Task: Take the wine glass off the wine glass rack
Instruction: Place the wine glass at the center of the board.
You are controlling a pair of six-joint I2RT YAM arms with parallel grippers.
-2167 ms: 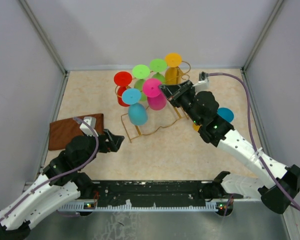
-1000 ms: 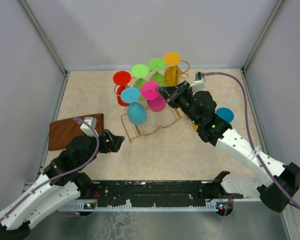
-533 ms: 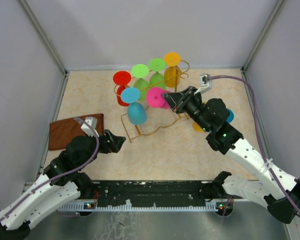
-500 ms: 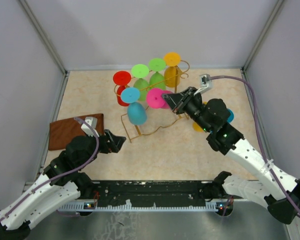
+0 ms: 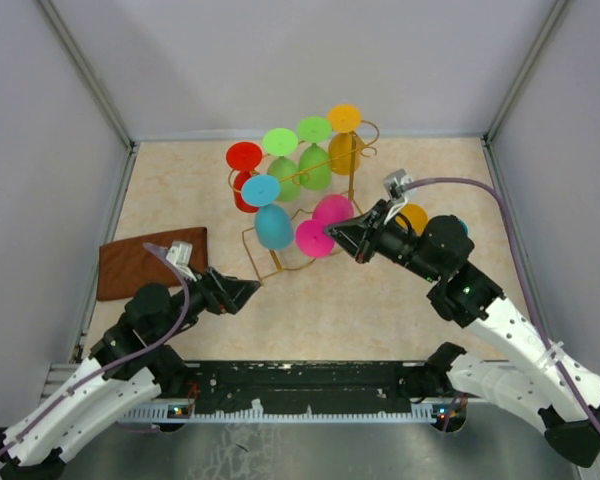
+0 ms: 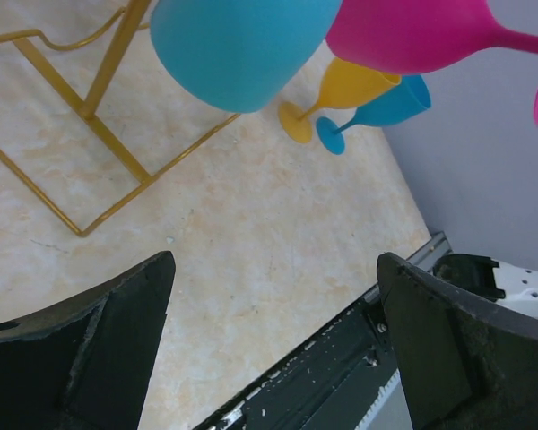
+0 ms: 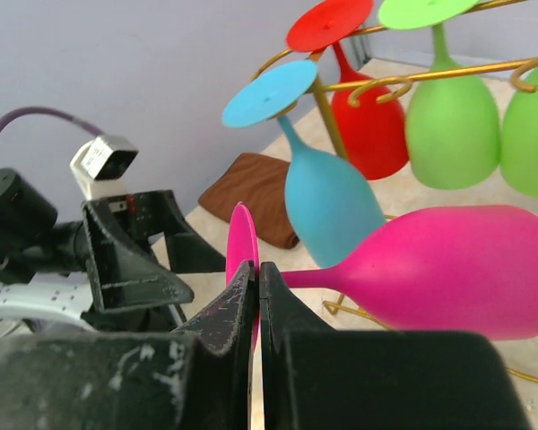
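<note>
From above: the right claw (image 5: 342,233) is clamped on the pink glass (image 5: 325,225), which lies sideways in the air, off the top rails of the rack (image 5: 352,170) and just in front of its right side. I can't tell whether it is clear of the base wire. Five glasses hang on the rails. The left claw (image 5: 242,292) is moving, jaws apart, by the front left corner of the rack's base.

Left wrist: wide-open fingers (image 6: 99,331) hold nothing, with the pink glass (image 6: 421,31) overhead. An orange glass (image 6: 336,90) and a blue one (image 6: 377,112) stand toward the right edge.

Right wrist: the claw (image 7: 256,278) pinches the stem at the foot, bowl (image 7: 448,269) pointing out level.

The unhooking looks done. What's left is to carry the glass clear and set it down.
</note>
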